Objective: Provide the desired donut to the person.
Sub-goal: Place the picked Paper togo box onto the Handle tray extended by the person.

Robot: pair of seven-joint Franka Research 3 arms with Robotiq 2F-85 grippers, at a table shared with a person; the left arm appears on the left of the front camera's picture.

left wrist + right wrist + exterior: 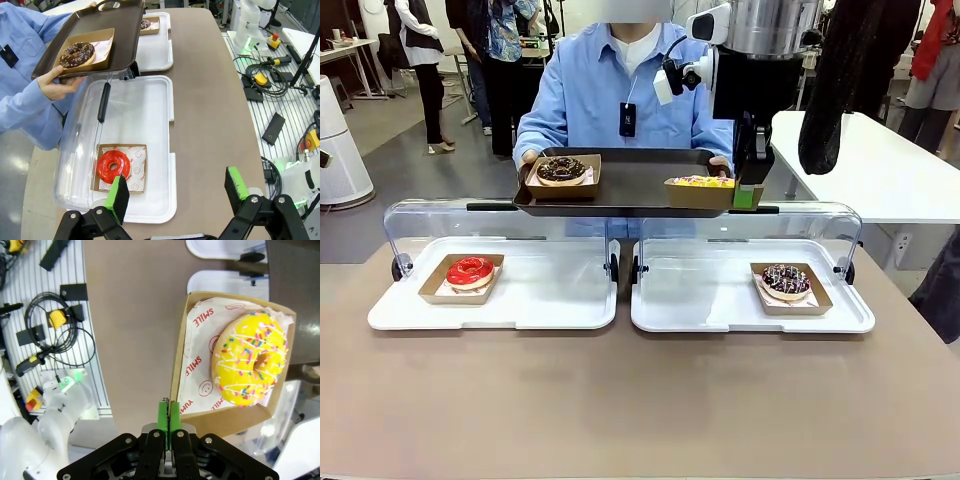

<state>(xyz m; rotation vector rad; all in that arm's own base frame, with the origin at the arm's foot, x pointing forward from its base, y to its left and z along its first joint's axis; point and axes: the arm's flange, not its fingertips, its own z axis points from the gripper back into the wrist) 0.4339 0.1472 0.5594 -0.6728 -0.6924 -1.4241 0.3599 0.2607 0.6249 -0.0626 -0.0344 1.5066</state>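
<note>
The right gripper [170, 415] is clamped on the wall of the cardboard box [181, 365] holding the yellow sprinkled donut [252, 357], at the near right corner of the dark tray [630, 180] the person [620, 90] holds out. The left gripper [177, 192] hangs spread wide, empty, off to the left side.

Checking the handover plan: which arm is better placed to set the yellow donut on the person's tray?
Right. The right gripper is shut on the yellow donut's box at the brown tray. The left gripper hangs open off to the left side, holding nothing.
</note>
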